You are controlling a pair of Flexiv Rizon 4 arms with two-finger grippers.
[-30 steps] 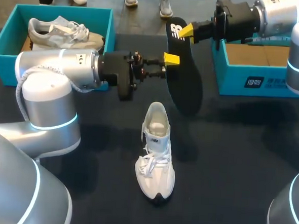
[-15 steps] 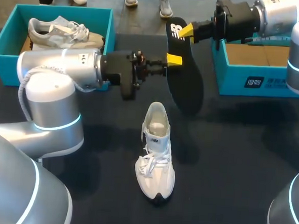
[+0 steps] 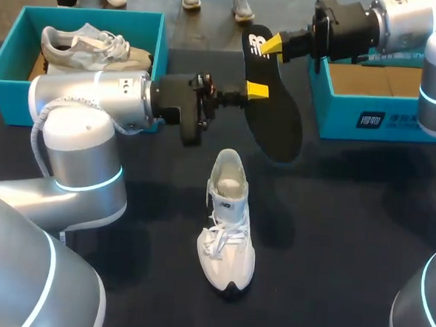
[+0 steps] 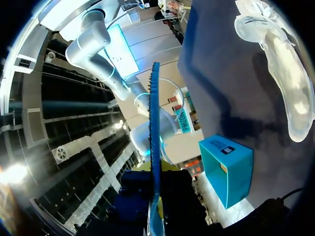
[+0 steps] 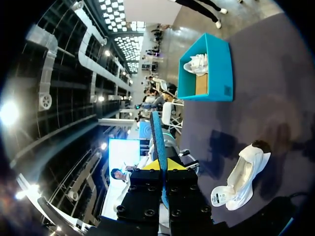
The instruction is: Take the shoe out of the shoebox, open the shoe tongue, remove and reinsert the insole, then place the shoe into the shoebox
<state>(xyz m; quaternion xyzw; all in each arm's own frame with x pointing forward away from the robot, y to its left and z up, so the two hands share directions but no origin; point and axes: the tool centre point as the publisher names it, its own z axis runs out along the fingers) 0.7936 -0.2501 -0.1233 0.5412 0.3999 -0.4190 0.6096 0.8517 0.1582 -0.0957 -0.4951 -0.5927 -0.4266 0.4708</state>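
The black insole (image 3: 269, 115) hangs in the air over the dark table (image 3: 347, 238), tilted, its logo end highest and its toe end lowest, above and just beyond the heel of the white shoe (image 3: 228, 223). The right gripper (image 3: 275, 45) comes in from the right and pinches the insole at its logo end. In the right wrist view the insole (image 5: 156, 132) shows edge-on as a thin blue line rising straight out from between the two yellow tips, which press on it from both sides. The left gripper (image 3: 256, 90) reaches in from the left and meets the insole near its middle. One yellow tip lies flat on the face turned toward the camera, and the other finger is hidden behind. In the left wrist view the insole's edge (image 4: 155, 137) runs up from between the fingers with no gap showing on either side, so this gripper looks clamped on it too. The white shoe stands upright on the table, apart from both grippers, toe toward the robot and its mouth open. The left shoebox (image 3: 9, 62) holds a grey and beige shoe (image 3: 92, 46). The right shoebox (image 3: 369, 117) sits under the right arm.
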